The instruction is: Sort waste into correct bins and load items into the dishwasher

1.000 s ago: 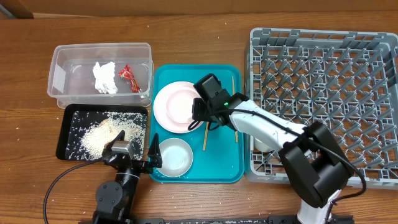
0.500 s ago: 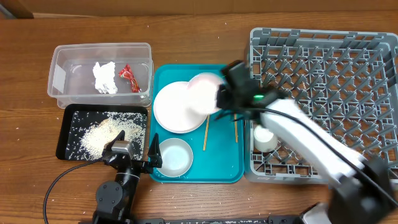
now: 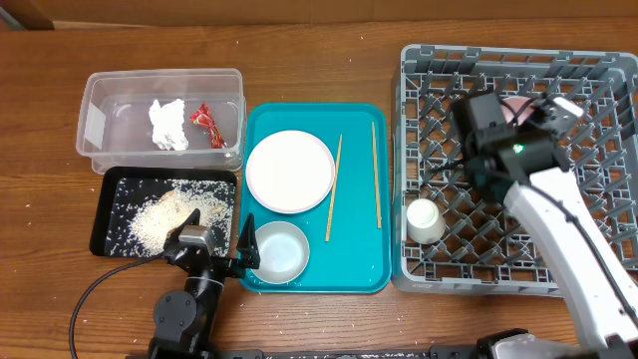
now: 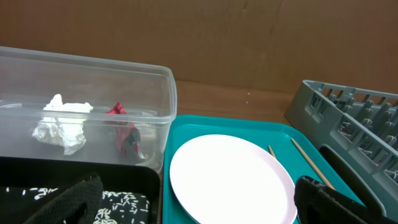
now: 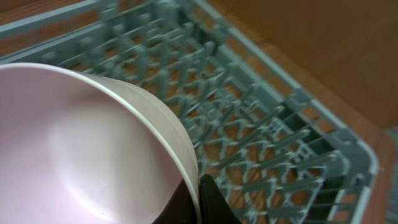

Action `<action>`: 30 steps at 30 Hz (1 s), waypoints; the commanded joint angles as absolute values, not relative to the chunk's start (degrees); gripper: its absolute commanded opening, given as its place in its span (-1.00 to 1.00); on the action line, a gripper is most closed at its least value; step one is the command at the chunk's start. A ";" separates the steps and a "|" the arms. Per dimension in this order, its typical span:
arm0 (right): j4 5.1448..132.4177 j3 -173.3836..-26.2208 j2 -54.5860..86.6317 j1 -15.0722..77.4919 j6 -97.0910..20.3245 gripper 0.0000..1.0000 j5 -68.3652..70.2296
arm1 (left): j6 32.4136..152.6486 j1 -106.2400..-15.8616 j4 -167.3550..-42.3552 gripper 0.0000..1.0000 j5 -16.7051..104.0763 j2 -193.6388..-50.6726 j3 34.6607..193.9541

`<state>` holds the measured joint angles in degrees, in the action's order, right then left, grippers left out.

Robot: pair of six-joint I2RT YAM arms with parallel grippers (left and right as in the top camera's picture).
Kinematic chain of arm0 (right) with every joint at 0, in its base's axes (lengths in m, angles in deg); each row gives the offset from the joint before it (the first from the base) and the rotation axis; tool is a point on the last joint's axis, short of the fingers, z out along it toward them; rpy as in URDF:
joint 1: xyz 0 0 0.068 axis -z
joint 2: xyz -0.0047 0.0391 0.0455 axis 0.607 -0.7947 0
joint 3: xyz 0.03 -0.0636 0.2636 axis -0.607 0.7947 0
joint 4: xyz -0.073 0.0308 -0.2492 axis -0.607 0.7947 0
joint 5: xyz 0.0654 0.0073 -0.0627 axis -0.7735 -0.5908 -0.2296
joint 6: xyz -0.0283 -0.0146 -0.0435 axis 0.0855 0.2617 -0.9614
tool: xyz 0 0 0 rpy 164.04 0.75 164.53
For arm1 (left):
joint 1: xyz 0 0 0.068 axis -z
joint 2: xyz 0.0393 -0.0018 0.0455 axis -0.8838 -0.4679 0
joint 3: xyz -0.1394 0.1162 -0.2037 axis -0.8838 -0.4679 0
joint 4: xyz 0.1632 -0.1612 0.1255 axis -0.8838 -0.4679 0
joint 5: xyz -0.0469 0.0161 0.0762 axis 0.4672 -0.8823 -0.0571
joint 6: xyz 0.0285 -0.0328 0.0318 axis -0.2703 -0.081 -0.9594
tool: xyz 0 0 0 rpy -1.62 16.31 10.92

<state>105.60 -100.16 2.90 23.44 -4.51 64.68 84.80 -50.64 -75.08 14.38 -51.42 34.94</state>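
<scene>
Pink bowl [image 5: 81, 143] — pinched in right claw [image 5: 198, 198] — above grey rack [image 5: 273, 130].

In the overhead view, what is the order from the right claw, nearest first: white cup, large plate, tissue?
From the right claw:
1. white cup, in the rack.
2. large plate, on the teal tray.
3. tissue, in the clear tub, far left.

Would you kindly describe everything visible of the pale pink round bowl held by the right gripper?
The pale pink round bowl looks smooth, glossy and empty, with a thin whitish rim. It is tilted on edge, the right gripper pinching its rim, over the grey pegged dish rack. Whether it touches the pegs cannot be told.
</scene>
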 commanded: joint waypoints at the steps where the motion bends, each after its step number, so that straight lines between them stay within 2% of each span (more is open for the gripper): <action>1: 105.14 -99.75 -1.50 26.37 -0.96 -0.92 72.00 | 85.02 -51.20 -74.90 1.00 14.81 -50.87 34.70; 12: 103.35 -99.77 -13.06 26.13 -4.22 -0.92 77.29 | 85.02 -51.20 -74.90 1.00 14.83 -50.87 34.70; 21: 99.96 -99.77 -14.52 25.71 -8.96 -0.92 76.44 | 85.02 -51.20 -74.90 1.00 14.81 -50.87 34.70; 30: 100.64 -99.77 -14.81 19.51 -9.27 -0.92 75.34 | 85.02 -51.20 -74.90 1.00 14.83 -50.87 34.70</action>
<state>100.62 -99.90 -14.13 21.36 -8.61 75.96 84.80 -50.64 -75.08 14.38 -51.42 34.94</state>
